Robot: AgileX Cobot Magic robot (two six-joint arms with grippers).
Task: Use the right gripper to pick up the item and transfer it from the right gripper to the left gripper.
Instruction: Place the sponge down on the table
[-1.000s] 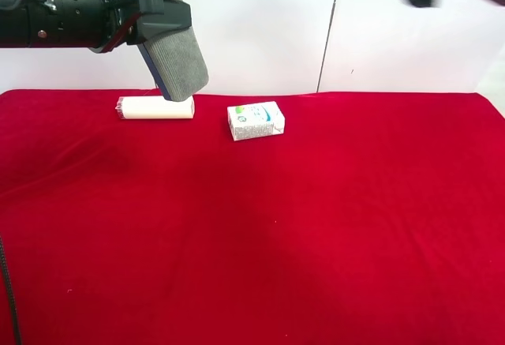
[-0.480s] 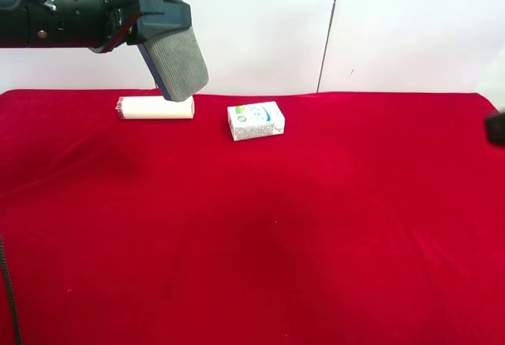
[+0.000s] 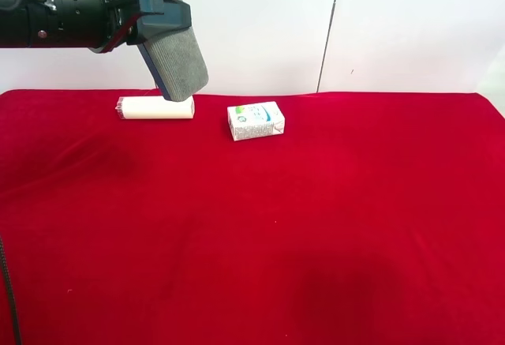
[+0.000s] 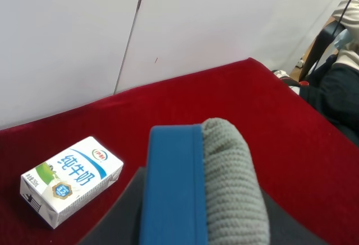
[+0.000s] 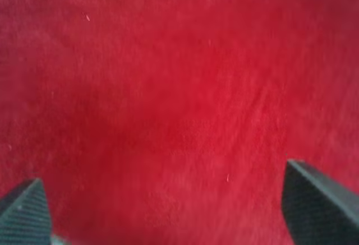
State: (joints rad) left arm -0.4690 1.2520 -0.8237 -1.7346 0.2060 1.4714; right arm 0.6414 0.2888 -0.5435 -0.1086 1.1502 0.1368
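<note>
The item (image 3: 180,65), a grey felt pad on a blue base, hangs tilted in my left gripper (image 3: 158,15), high above the table's far left. In the left wrist view the item (image 4: 224,183) stands on edge between the dark jaws of the left gripper (image 4: 196,228), blue base on one side and grey felt on the other. My right gripper (image 5: 171,206) shows only in the right wrist view. Its two fingertips (image 5: 317,200) are wide apart over bare red cloth with nothing between them. The right arm is out of the exterior high view.
A white printed milk carton (image 3: 255,120) lies on the red cloth (image 3: 316,219) near the far middle; it also shows in the left wrist view (image 4: 70,179). A cream cylinder (image 3: 155,108) lies just below the held item. A white wall stands behind.
The right arm, blurred at the top right one second ago and at the right edge half a second ago, has left the exterior high view. The left arm and item have not moved.
</note>
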